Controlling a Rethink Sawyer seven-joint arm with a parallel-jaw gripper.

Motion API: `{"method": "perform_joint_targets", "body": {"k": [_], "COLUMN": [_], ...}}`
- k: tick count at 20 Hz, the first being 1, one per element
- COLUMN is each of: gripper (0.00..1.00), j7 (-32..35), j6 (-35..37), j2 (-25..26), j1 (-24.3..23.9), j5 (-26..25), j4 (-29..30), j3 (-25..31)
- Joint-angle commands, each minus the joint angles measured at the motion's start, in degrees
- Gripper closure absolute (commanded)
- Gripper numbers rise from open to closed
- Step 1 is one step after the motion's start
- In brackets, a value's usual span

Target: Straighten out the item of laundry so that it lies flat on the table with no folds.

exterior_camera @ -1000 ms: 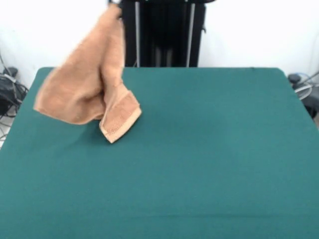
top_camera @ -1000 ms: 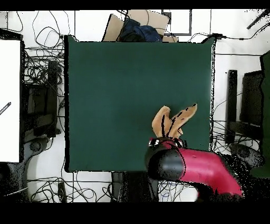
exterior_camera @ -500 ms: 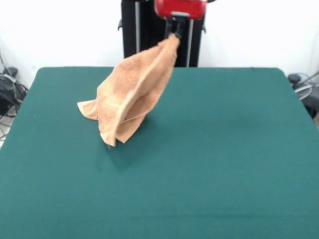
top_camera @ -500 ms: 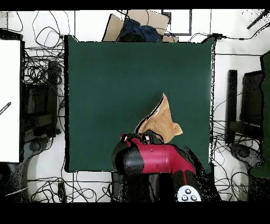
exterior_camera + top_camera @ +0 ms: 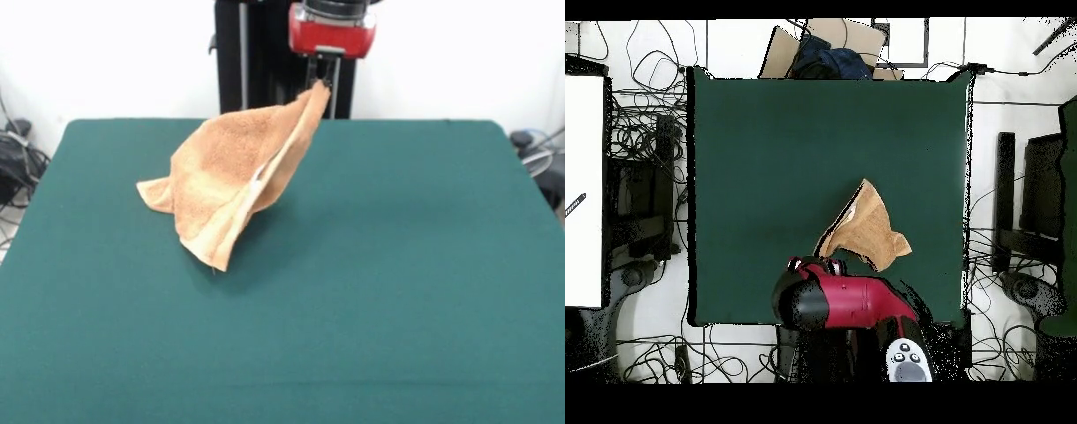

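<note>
The orange-tan terry towel (image 5: 231,181) hangs folded from one raised corner, its lower folds and a left corner resting on the green table (image 5: 397,291), left of centre toward the far edge. The gripper (image 5: 321,78) pinches that top corner, closed on it, below the red arm (image 5: 850,302).

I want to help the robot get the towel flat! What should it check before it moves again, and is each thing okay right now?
1. Gripper pinching a towel corner: ok, the corner is held up.
2. Towel's low end on the table: ok, it touches the cloth.
3. Towel flat, no folds: not ok, it hangs folded over itself like a tent.
4. Room to spread the towel: ok, bare table lies all around it.
5. Towel away from table edges: ok in the overhead view.
6. Which corner is held: cannot tell.
</note>
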Motion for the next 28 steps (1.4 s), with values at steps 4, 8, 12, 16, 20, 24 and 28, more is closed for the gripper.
{"method": "perform_joint_targets", "body": {"k": [4,8,12,16,20,24,28], "gripper": [1.0,1.0,0.0,0.0,0.0,0.0,0.0], "j7": [15.9,15.2,15.1,15.2,15.5,15.4,12.1], "j6": [-5.1,-6.9,-7.7,-8.2,-9.0,-10.2,-7.8], "j2": [3.3,3.6,3.7,3.8,3.1,3.2,2.1], "j1": [3.9,4.2,5.7,6.6,8.6,7.1,3.1], "j5": [4.6,5.6,6.6,7.5,8.7,10.2,10.7], "j4": [5.0,5.6,5.7,5.8,6.2,7.4,6.8], "j3": [-4.9,-5.1,-6.6,-7.3,-8.8,-7.0,-3.9]}}
